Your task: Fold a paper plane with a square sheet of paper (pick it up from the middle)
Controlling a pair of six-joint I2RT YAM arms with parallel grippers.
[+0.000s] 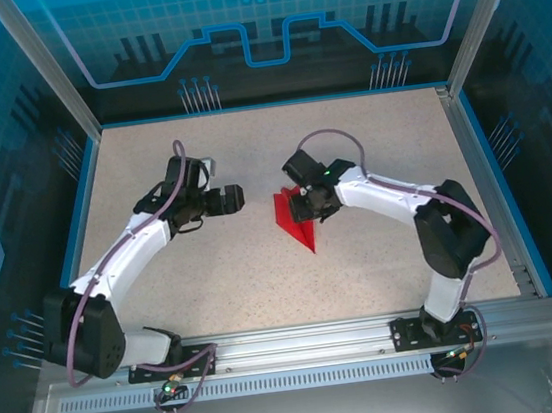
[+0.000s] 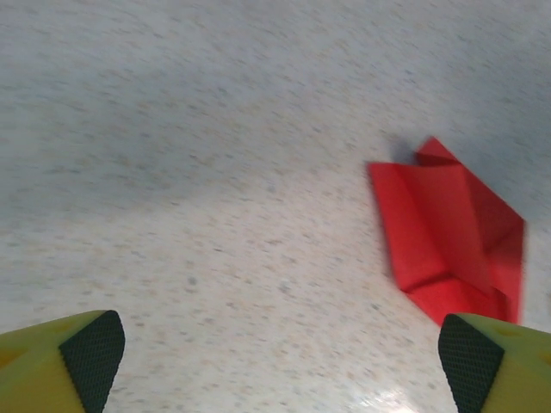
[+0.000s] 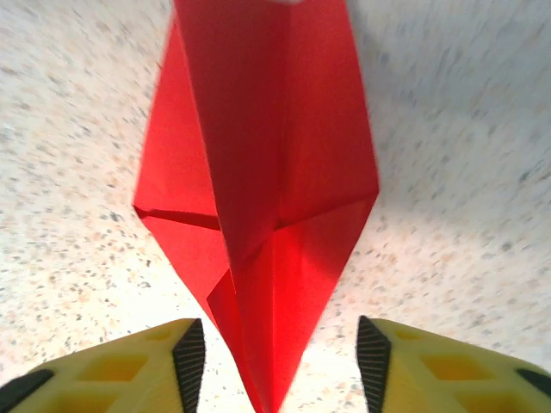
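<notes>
While the right end effector (image 3: 282, 353) is gaping astride the tip of the paper plane (image 1: 294, 222) on the desk (image 1: 368, 135), the left end effector (image 2: 280, 357) is gaping nearby.

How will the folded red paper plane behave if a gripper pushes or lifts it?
This folded red paper plane is probably very light and may slide on the speckled table when pushed. Its thin layers look floppy, though the centre crease likely stiffens it lengthwise. Hard squeezing could crush its folds.
</notes>
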